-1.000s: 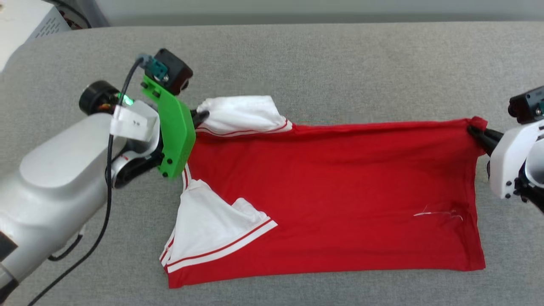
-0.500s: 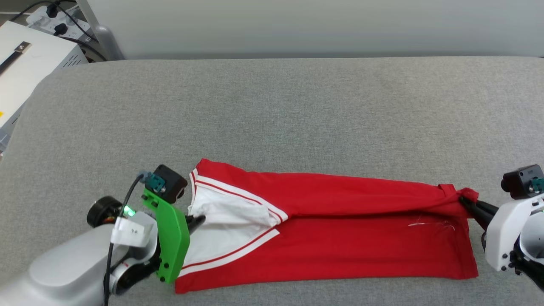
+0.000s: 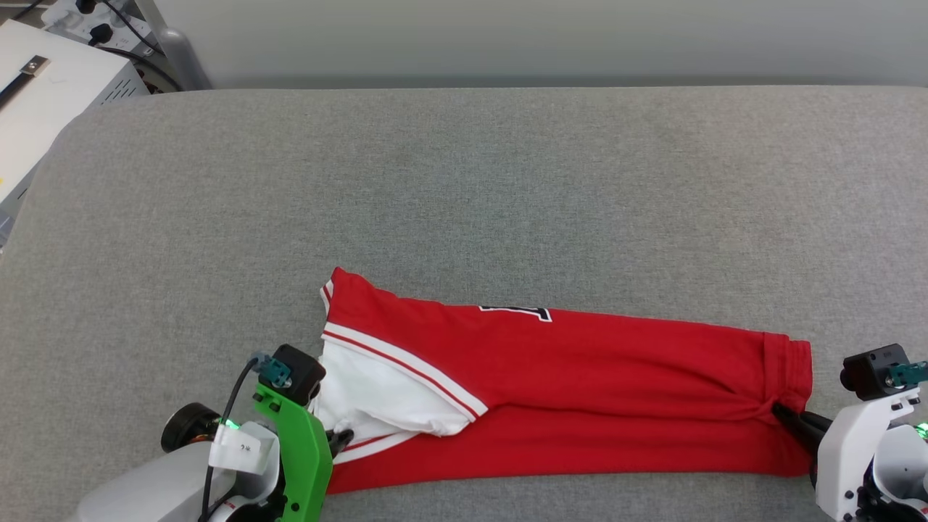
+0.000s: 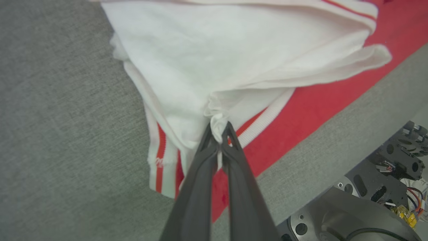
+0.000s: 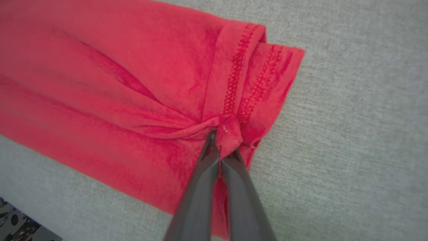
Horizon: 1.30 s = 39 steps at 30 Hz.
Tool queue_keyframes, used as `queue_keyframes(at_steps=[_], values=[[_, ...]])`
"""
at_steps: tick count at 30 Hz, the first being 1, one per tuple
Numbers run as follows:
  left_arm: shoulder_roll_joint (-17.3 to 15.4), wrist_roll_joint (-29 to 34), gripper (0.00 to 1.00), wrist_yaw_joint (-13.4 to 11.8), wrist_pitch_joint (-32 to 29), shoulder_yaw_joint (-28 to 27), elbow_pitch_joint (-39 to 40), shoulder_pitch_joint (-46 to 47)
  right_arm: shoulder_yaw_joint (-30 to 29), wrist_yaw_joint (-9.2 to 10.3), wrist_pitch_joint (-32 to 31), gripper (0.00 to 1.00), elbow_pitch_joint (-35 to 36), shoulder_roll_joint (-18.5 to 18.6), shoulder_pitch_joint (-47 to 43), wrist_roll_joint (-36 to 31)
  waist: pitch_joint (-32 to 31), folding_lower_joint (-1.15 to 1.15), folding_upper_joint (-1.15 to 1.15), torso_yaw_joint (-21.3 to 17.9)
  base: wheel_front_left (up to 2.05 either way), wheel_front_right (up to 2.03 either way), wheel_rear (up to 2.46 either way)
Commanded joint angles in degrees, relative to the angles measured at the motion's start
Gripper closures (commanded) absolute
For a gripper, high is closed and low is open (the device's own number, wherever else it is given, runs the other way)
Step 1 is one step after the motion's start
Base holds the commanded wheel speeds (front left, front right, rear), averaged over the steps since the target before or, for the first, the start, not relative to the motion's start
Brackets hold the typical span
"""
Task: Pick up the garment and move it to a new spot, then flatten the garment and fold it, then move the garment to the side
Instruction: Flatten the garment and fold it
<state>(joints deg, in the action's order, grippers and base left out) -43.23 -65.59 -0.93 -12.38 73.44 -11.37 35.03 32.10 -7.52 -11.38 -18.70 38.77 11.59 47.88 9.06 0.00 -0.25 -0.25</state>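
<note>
The garment lies on the grey couch surface as a long red band, folded over lengthwise, with a bit of black print along its far edge. My left gripper is shut on a pinch of the white sleeve at the garment's left end; the wrist view shows the cloth bunched between the gripper tips. At the right end my right gripper is shut on the red hem corner, which puckers where the gripper grips it. The striped trim hangs below the sleeve.
The grey upholstered surface stretches wide beyond the garment. A white box with cables stands off its far left corner. The near edge of the surface runs just below the garment, with the robot's base beside it.
Both grippers have drawn the garment's far edge toward me over the near half, folding it lengthwise; the camera view shifted too. The black print now shows at the far fold.
</note>
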Motion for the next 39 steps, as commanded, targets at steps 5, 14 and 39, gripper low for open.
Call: queue_keyframes(at_steps=[5,14,39], values=[[0.6,1.4,0.0,-1.5,5.1,-1.8,-1.7,-1.4,-2.5,0.03,0.0,0.0,1.8,0.1,-1.7,-0.5,-1.3,0.0,0.25,-0.1,0.0,0.0,0.0],[0.8,4.8,0.0,-9.2,17.6,-6.2,-0.6,-3.0,-12.6,0.03,-2.9,0.0,11.1,3.6,-5.2,5.4,-3.4,0.0,0.25,0.4,0.0,0.0,0.0],[13.8,31.5,0.0,-21.4,27.4,-32.8,2.6,-15.6,-16.1,0.03,-18.4,0.0,3.5,-1.7,-8.2,11.7,0.5,0.0,0.25,6.2,0.0,0.0,0.0]])
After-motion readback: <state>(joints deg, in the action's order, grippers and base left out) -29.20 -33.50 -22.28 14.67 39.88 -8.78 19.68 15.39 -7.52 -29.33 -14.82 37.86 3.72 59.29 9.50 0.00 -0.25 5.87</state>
